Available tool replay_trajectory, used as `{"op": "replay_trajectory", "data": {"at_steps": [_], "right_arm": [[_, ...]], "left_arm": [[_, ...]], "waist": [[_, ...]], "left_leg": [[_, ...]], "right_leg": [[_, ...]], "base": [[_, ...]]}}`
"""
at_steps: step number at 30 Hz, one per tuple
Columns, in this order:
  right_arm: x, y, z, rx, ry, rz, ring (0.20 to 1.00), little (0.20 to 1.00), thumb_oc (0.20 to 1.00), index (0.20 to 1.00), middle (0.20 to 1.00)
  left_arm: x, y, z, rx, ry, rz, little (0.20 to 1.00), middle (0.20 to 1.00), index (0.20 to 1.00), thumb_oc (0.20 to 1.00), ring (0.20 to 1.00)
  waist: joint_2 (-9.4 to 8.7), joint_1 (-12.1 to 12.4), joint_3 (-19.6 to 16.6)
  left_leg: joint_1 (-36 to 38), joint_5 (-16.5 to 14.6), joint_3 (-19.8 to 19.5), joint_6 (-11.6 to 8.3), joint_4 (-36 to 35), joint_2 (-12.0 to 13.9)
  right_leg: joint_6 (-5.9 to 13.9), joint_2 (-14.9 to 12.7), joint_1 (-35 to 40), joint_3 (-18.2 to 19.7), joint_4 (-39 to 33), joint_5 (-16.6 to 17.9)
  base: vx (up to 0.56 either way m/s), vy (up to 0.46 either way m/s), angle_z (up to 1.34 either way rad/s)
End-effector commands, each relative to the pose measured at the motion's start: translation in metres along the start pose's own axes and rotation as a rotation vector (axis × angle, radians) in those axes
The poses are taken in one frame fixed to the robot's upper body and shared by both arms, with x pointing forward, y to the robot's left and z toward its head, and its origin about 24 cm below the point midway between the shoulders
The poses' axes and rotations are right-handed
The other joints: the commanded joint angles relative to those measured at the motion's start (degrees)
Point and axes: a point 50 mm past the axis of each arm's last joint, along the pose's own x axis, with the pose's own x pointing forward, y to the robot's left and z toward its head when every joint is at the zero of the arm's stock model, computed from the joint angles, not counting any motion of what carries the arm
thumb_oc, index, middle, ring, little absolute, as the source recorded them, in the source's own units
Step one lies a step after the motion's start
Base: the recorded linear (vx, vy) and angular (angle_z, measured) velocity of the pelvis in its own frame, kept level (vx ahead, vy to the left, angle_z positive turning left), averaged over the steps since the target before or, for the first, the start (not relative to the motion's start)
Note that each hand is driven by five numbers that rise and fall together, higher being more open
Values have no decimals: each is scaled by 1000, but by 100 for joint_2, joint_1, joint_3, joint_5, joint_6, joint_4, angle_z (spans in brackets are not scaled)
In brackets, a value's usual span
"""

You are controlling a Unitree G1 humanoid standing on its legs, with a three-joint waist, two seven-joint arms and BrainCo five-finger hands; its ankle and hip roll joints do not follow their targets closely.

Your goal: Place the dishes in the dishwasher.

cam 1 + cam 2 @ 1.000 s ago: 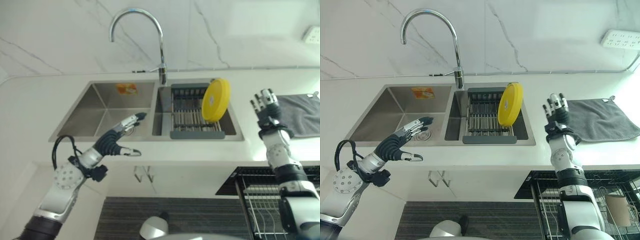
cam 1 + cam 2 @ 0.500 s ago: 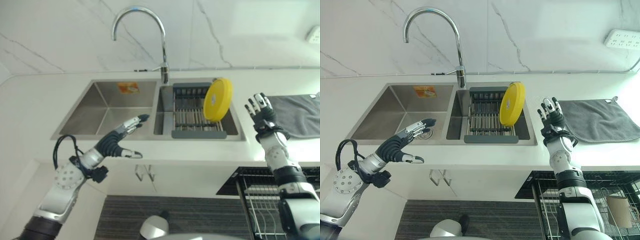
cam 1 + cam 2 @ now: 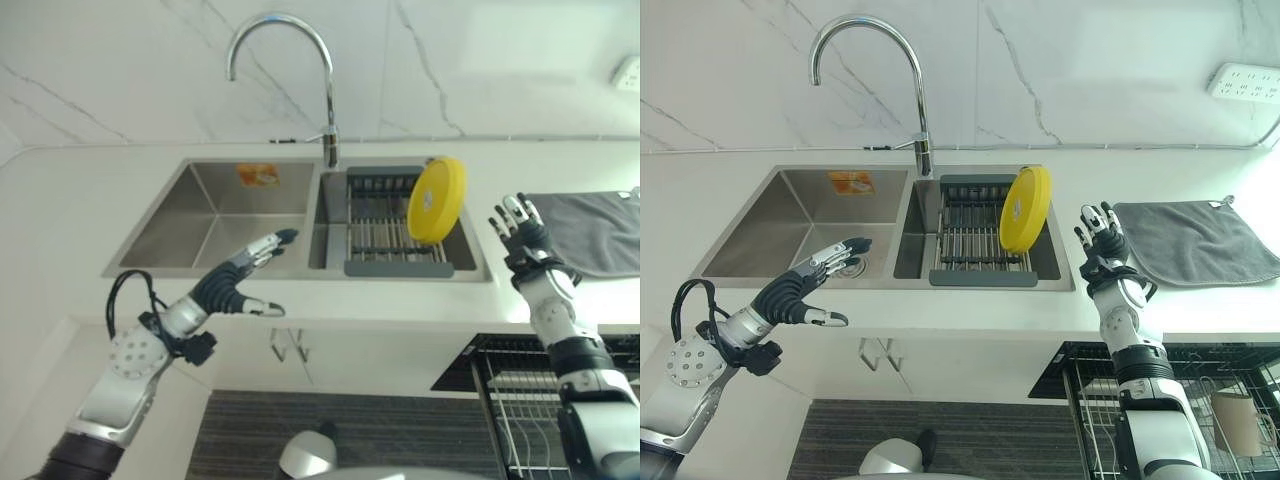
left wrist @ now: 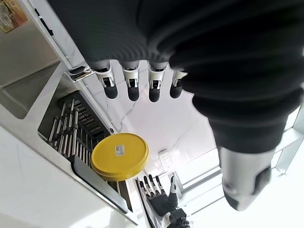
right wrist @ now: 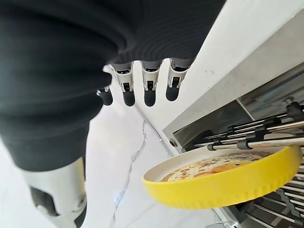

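A double stainless-steel sink (image 3: 790,215) is set into the white countertop (image 3: 1120,170), with a tall curved chrome tap (image 3: 915,120) rising behind the divider between its two basins. In the basin to the right of the tap sits a dark grey drying rack with metal bars (image 3: 970,240), and the round yellow plate (image 3: 1024,209) stands on edge in that rack, leaning at the rack's right end; its inner face carries a printed picture, seen in the right wrist view (image 5: 223,176). The robot's right hand (image 3: 1102,240) is raised over the countertop just right of the sink, near the plate but apart from it, with its fingers straight and spread, holding nothing. The robot's left hand (image 3: 805,285) hovers at the sink's front left edge, over the rim of the left basin, fingers extended and relaxed with the thumb out to the side, also holding nothing. A dark grey cloth (image 3: 1195,240) lies flat on the countertop to the right of the sink, beyond the right hand. Below the countertop, right of the sink, a wire dishwasher basket (image 3: 1200,410) is pulled out.
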Motion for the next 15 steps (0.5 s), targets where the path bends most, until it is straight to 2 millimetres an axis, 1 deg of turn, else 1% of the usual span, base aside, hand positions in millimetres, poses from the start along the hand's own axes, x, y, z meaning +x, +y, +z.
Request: {"op": "replay_trajectory", "data": {"at_steps": [1, 11, 15], "right_arm": [[4, -1, 27, -153, -72, 18, 1000, 1000, 1000, 1000, 1000], [6, -2, 29, -170, -66, 16, 1000, 1000, 1000, 1000, 1000], [8, -5, 33, -150, -56, 6, 1000, 1000, 1000, 1000, 1000]], "left_arm": [[3, -5, 11, 7, -66, -42, 1000, 1000, 1000, 1000, 1000], [3, -7, 10, 3, -59, -49, 1000, 1000, 1000, 1000, 1000], [4, -7, 10, 1, -61, -59, 1000, 1000, 1000, 1000, 1000]], "waist": [[134, 107, -366], [118, 142, -363], [109, 199, -344]], "left_leg": [[312, -726, 369, 202, 20, -83], [324, -746, 288, 233, 20, -136], [316, -752, 160, 257, 20, -170]], "right_leg": [[-80, 119, -383, 475, 568, -204], [-68, 103, -387, 510, 607, -218], [-81, 111, -405, 552, 645, -248]], "base": [[13, 40, 2], [18, 20, 3], [37, 25, 9]]}}
